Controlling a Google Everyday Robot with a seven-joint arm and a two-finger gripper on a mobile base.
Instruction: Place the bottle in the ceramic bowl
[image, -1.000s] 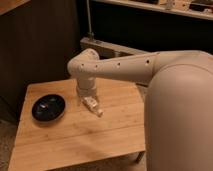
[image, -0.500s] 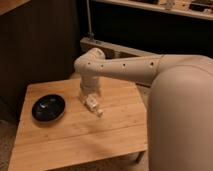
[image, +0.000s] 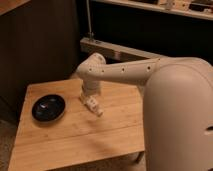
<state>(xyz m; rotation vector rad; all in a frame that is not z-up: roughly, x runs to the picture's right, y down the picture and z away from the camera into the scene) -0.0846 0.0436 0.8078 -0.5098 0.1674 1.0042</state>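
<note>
**A:** Pincer position?
**B:** My pincer (image: 93, 103) is low over the wooden surface (image: 75, 140), near its middle. My arm (image: 125, 72) comes in from 2 o'clock.
**A:** Open or closed? Holding anything?
**B:** It's partly open; can't tell whether it grips anything.
**A:** And the bottle?
**B:** The bottle (image: 98, 110) is the small pale shape right at the pincer tip. It's lying flat, one end toward 4 o'clock, on the surface.
**A:** Bowl?
**B:** The ceramic bowl (image: 48, 108) sits on the surface at 9 o'clock from my pincer, apart from it. Dark, glossy. The bottle is outside it.
</note>
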